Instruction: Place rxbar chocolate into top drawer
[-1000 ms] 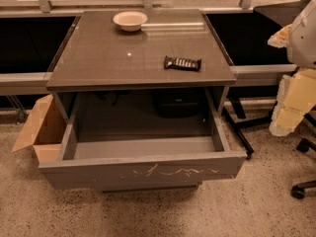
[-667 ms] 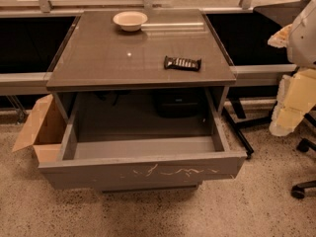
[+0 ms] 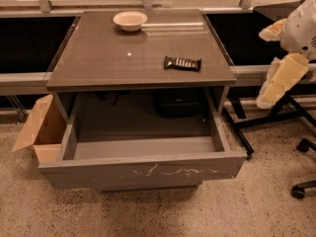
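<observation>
The rxbar chocolate (image 3: 182, 62), a dark flat bar with pale stripes, lies on the grey cabinet top (image 3: 118, 58) toward its right front. The top drawer (image 3: 143, 171) is pulled out wide below it; its inside shows a black object at the back right, and its front panel has whitish scratches. My gripper (image 3: 279, 80), cream-coloured under a white arm part (image 3: 303, 26), hangs at the far right edge of the view. It is beside the cabinet, apart from the bar and holding nothing that I can see.
A cream bowl (image 3: 130, 19) sits at the back of the cabinet top. A tan cardboard box (image 3: 39, 130) stands on the floor left of the drawer. Black chair legs and castors (image 3: 298, 147) are on the right. A window rail runs behind.
</observation>
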`<action>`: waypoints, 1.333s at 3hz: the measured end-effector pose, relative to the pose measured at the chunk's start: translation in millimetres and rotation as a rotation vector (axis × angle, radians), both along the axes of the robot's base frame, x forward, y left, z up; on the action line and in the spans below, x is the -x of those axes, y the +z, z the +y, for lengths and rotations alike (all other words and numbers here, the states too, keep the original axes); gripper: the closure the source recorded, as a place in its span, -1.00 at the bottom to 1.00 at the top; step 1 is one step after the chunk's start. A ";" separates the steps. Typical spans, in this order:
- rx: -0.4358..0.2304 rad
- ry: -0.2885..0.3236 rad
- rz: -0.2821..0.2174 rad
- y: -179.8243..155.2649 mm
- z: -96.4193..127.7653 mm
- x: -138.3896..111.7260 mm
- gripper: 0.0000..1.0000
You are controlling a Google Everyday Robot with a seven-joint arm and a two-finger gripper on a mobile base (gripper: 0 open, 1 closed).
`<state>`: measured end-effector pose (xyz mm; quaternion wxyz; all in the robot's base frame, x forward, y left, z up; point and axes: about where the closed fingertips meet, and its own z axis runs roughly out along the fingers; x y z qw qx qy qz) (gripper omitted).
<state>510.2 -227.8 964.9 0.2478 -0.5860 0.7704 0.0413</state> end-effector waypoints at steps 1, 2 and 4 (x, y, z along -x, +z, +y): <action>-0.137 0.015 -0.017 -17.3 6.9 -40.4 -1.00; -0.137 0.015 -0.017 -17.3 7.0 -40.4 -1.00; -0.399 -0.021 -0.059 -30.3 37.5 -81.6 -1.00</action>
